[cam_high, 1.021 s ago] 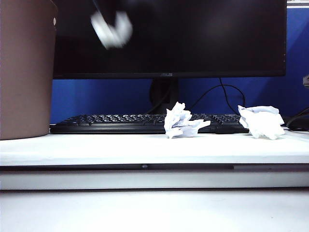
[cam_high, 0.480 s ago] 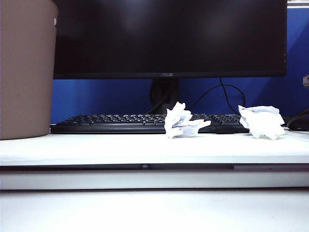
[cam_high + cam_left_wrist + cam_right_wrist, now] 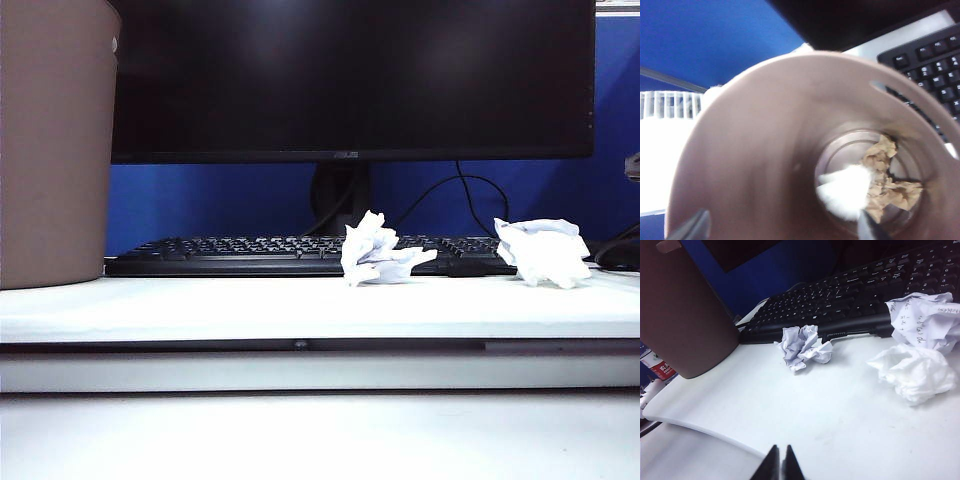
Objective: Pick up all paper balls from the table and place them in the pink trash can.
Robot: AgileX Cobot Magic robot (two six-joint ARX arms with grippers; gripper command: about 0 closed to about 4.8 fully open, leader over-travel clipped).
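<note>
Left gripper over pink trash can, jaws wide; white paper ball inside below. Right gripper closed.

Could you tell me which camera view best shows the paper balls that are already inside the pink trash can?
The left wrist view: it looks straight down into the pink trash can, showing a white paper ball and a tan paper ball at the bottom. The exterior view and right wrist view show only the can's outer wall, nothing inside.

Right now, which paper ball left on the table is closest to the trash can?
The bluish-white ball against the keyboard; the other two, white and scribbled, lie farther from the trash can.
</note>
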